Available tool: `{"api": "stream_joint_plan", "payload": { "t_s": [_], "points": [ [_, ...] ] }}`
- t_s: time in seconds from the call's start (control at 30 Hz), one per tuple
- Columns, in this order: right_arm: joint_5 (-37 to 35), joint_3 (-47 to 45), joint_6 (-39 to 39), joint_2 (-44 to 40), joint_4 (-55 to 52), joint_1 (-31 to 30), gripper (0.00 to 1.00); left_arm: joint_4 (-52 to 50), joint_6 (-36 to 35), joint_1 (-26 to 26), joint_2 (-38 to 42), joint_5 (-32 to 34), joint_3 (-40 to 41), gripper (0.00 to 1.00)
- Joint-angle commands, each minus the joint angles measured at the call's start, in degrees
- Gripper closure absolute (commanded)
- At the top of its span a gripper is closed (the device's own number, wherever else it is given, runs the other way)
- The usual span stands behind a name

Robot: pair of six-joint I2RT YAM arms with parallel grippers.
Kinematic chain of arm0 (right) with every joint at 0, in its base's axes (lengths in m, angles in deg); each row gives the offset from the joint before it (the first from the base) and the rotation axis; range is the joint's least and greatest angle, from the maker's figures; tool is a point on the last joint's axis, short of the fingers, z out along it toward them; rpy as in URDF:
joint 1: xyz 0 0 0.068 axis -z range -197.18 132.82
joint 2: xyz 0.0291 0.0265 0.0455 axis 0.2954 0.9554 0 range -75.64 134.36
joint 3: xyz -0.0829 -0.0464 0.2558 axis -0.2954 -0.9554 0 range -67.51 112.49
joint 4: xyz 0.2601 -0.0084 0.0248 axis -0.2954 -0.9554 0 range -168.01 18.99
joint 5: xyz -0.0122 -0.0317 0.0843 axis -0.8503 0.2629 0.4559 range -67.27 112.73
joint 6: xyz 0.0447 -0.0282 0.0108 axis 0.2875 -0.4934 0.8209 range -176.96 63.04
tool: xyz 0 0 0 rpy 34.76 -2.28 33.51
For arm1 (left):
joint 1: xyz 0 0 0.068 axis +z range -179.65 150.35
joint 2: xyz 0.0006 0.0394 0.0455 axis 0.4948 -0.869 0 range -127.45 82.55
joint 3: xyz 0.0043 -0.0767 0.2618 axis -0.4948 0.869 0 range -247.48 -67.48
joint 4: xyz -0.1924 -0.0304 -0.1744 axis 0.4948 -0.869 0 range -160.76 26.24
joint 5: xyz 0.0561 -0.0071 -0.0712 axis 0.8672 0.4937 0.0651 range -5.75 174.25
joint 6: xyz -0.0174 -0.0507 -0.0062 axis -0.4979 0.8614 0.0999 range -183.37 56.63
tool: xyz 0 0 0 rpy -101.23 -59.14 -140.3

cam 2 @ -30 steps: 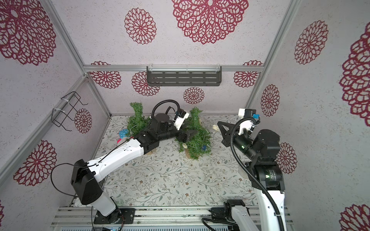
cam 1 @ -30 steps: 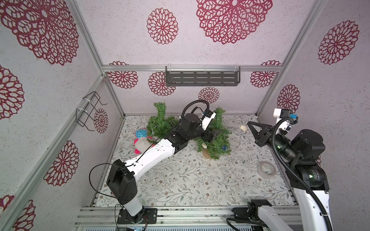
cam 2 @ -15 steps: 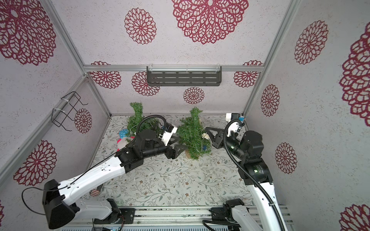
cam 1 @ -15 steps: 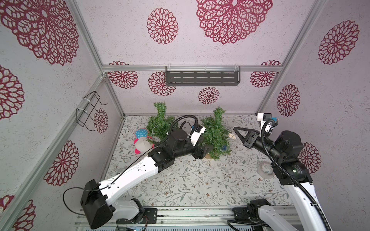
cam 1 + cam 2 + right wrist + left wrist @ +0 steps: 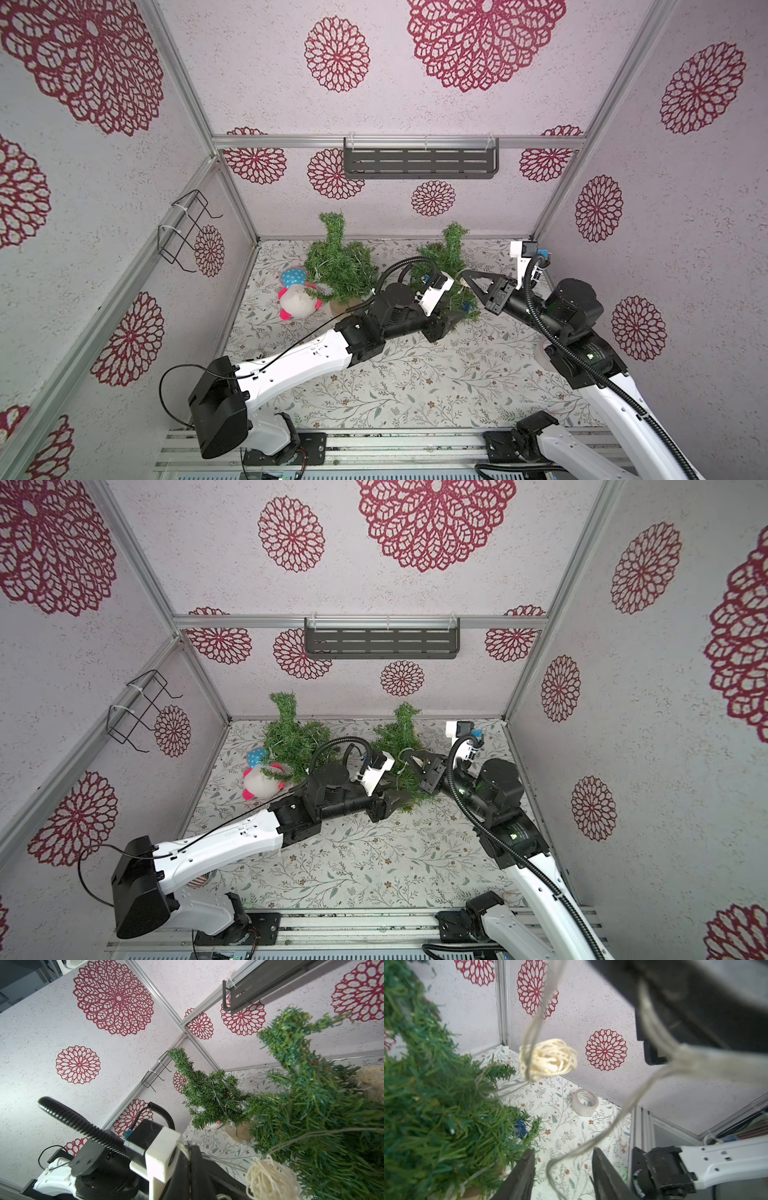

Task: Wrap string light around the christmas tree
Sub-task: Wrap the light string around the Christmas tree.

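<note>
While both arms meet centre right: bare counter (image 5: pixel 415 374) lower centre.
Left edge: plush toy (image 5: pixel 297 303), second tree (image 5: pixel 338 266) by back wall.
Left end effector (image 5: pixel 563 1150): parted, wire loop between, ungripped.
Christmas tree (image 5: pixel 446 257): centre right, both end effectors beside it.
String light (image 5: pixel 548 1059): hangs off its right side.
Right end effector (image 5: pixel 465 274): clenched on string light.
Right edge: tape roll (image 5: pixel 584 1103) near wall.

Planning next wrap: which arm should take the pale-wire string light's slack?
Left, probably: the left gripper has open jaws astride a hanging loop of the cream-balled pale-wire string light beside the small green artificial tree; the right gripper is shut on it.
</note>
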Motion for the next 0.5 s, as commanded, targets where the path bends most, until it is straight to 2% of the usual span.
{"api": "stream_joint_plan", "payload": {
  "t_s": [0.0,0.03,0.1,0.17,0.23,0.3,0.4,0.47],
  "points": [
    [-1.2,0.1,1.0,0.8,4.7,-0.6,1.0,2.0,0.4,0.5,0.6,1.8,-0.9,0.86],
    [-1.5,0.2,0.8,1.0,4.9,-0.6,1.0,0.8,1.3,0.7,1.9,2.2,-0.1,0.97],
    [-2.0,0.0,0.1,1.3,5.1,-0.6,1.0,-2.0,2.7,0.8,5.8,4.3,2.9,1.0],
    [-1.9,-0.2,-1.2,1.9,5.0,-0.6,0.81,-6.3,4.7,0.9,11.1,8.3,6.2,1.0],
    [-1.4,0.9,-4.4,2.6,2.7,-0.5,0.5,-14.3,6.4,1.3,17.0,13.1,7.7,1.0],
    [-3.3,3.4,-9.6,2.8,-2.3,0.0,0.39,-22.8,8.4,2.9,21.2,16.3,7.4,1.0],
    [-8.2,7.7,-16.5,3.5,-9.7,1.9,0.34,-34.2,10.3,7.9,24.3,18.0,4.2,1.0],
    [-10.8,10.3,-19.4,4.5,-12.7,3.4,0.33,-38.1,9.0,10.5,23.9,17.0,1.2,1.0]
  ]
}}
